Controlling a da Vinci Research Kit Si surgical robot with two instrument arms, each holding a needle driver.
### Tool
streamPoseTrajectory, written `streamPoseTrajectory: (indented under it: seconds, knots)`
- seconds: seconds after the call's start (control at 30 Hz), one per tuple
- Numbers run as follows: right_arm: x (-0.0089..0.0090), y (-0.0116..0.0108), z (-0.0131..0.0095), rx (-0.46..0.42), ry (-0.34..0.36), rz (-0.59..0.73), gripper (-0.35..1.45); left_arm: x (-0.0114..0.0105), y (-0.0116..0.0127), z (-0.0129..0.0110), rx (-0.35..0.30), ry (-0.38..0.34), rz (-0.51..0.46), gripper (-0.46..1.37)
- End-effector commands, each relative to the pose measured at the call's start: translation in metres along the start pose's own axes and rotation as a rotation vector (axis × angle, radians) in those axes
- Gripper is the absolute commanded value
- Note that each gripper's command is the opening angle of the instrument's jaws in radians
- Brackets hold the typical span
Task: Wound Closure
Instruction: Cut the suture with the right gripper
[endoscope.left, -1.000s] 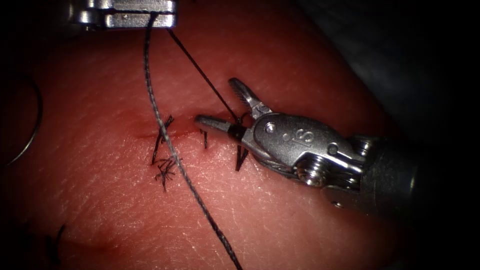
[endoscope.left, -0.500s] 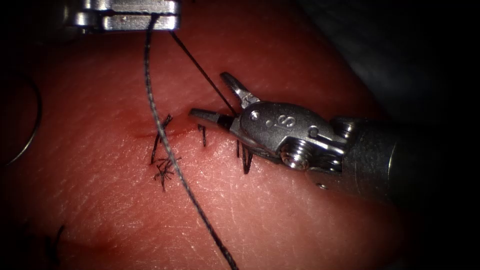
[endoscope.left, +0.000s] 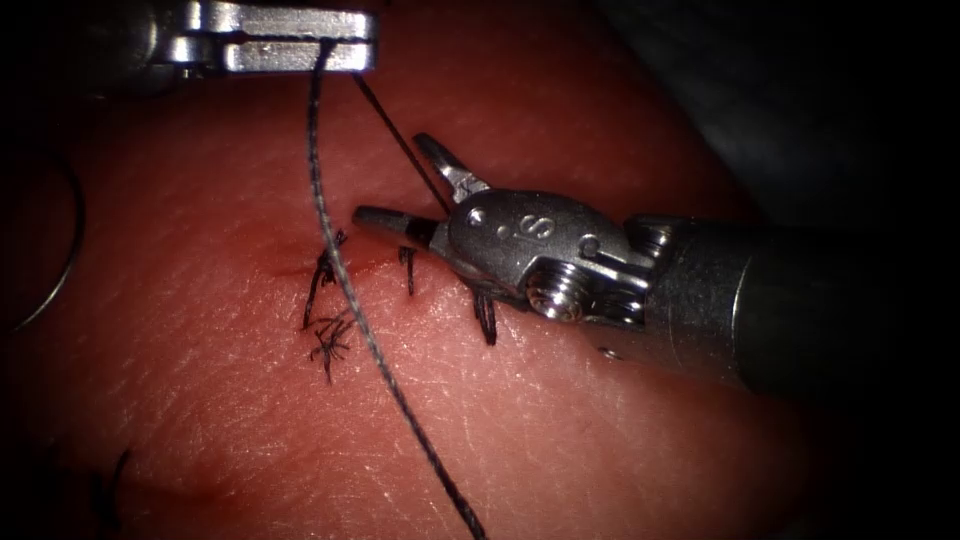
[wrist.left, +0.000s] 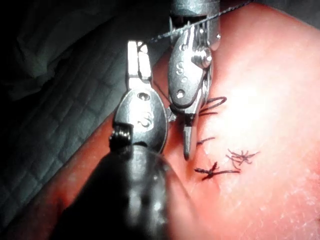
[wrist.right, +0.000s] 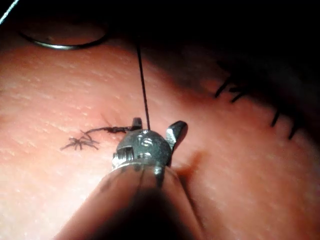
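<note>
Silver right hand (endoscope.left: 400, 185), "S" mark, screws

Dark quilted cloth (wrist.left: 60, 95) beneath, surroundings in deep shadow

Dark quilted cloth (wrist.left: 75, 95) beside the tissue's edge, dim grey drape (endoscope.left: 800, 90) at far right

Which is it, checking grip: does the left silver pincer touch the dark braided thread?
Touching: endoscope view shows left pincer shut on thread; right pincer open, holding nothing; curved steel needle lies left of cut.
</note>
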Motion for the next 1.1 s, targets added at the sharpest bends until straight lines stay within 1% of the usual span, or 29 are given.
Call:
streamPoseTrajectory:
  seconds: [0.03, 0.13, 0.17, 0.2, 0.23, 0.27, 0.3, 0.33, 0.43, 0.47, 0.6, 0.73, 0.77, 0.8, 0.83, 0.87, 0.9, 0.93, 0.97, 1.03, 1.1]
  knots:
    - [0.0000, 0.0000, 0.0003, 0.002, 0.002, 0.000, 1.16, 0.0002, 0.0000, -0.0001, -0.008, 0.001, 0.001, -0.35]
    - [0.0000, 0.0000, 0.0007, -0.003, 0.002, 0.000, 1.15, 0.0003, 0.0001, -0.0002, -0.008, 0.001, 0.001, -0.35]
    - [0.0001, 0.0000, 0.0008, -0.004, 0.001, 0.001, 1.09, 0.0004, 0.0002, -0.0003, -0.009, 0.002, 0.001, -0.35]
    - [0.0001, -0.0001, 0.0009, -0.005, 0.001, 0.001, 0.92, 0.0004, 0.0002, -0.0003, -0.009, 0.002, 0.001, -0.35]
    - [0.0001, -0.0001, 0.0009, -0.003, -0.001, 0.001, 0.56, 0.0004, 0.0003, -0.0004, -0.009, 0.002, 0.002, -0.35]
    - [0.0001, -0.0001, 0.0009, 0.000, -0.006, 0.001, 0.34, 0.0004, 0.0003, -0.0004, -0.010, 0.002, 0.002, -0.35]
    - [0.0001, 0.0000, 0.0010, 0.008, -0.018, 0.018, -0.20, 0.0004, 0.0003, -0.0004, -0.010, 0.002, 0.002, -0.35]
    - [0.0002, 0.0000, 0.0010, 0.019, -0.029, 0.019, -0.35, 0.0004, 0.0003, -0.0004, -0.010, 0.002, 0.002, -0.35]
    - [0.0002, 0.0001, 0.0011, 0.014, -0.050, 0.019, -0.35, 0.0004, 0.0003, -0.0005, -0.010, 0.002, 0.002, -0.35]
    - [0.0002, 0.0001, 0.0012, -0.011, -0.070, 0.019, -0.35, 0.0004, 0.0003, -0.0005, -0.010, 0.002, 0.002, -0.35]
    - [0.0002, 0.0003, 0.0013, -0.020, -0.076, 0.021, -0.35, 0.0005, 0.0004, -0.0006, -0.011, 0.003, 0.002, -0.35]
    - [0.0001, 0.0013, 0.0012, -0.017, -0.077, 0.022, -0.35, 0.0006, 0.0005, -0.0009, -0.012, 0.004, 0.002, -0.35]
    - [0.0000, 0.0020, 0.0007, -0.010, -0.074, -0.007, 0.07, 0.0007, 0.0005, -0.0010, -0.013, 0.004, 0.002, -0.35]
    - [-0.0001, 0.0021, 0.0006, -0.011, -0.072, -0.007, 0.14, 0.0007, 0.0005, -0.0010, -0.013, 0.004, 0.002, -0.35]
    - [-0.0002, 0.0027, -0.0001, -0.019, -0.052, -0.017, 0.54, 0.0007, 0.0005, -0.0011, -0.012, 0.002, 0.002, -0.35]
    - [-0.0002, 0.0028, -0.0003, -0.021, -0.047, -0.023, 0.61, 0.0007, 0.0005, -0.0011, -0.012, 0.002, 0.002, -0.35]
    - [-0.0002, 0.0035, -0.0012, -0.028, -0.024, -0.044, 0.81, 0.0007, 0.0005, -0.0010, -0.011, 0.002, 0.002, -0.35]
    - [-0.0002, 0.0042, -0.0020, -0.030, -0.011, -0.065, 0.90, 0.0007, 0.0005, -0.0009, -0.011, 0.002, 0.002, -0.35]
    - [-0.0002, 0.0046, -0.0025, -0.030, -0.005, -0.069, 0.92, 0.0007, 0.0006, -0.0009, -0.010, 0.001, 0.002, -0.35]
    - [-0.0002, 0.0057, -0.0040, -0.033, 0.015, -0.064, 0.86, 0.0006, 0.0006, -0.0006, -0.009, 0.001, 0.003, -0.35]
    - [-0.0001, 0.0072, -0.0059, -0.040, 0.036, -0.062, 0.88, 0.0006, 0.0006, -0.0002, -0.007, -0.001, 0.003, -0.35]
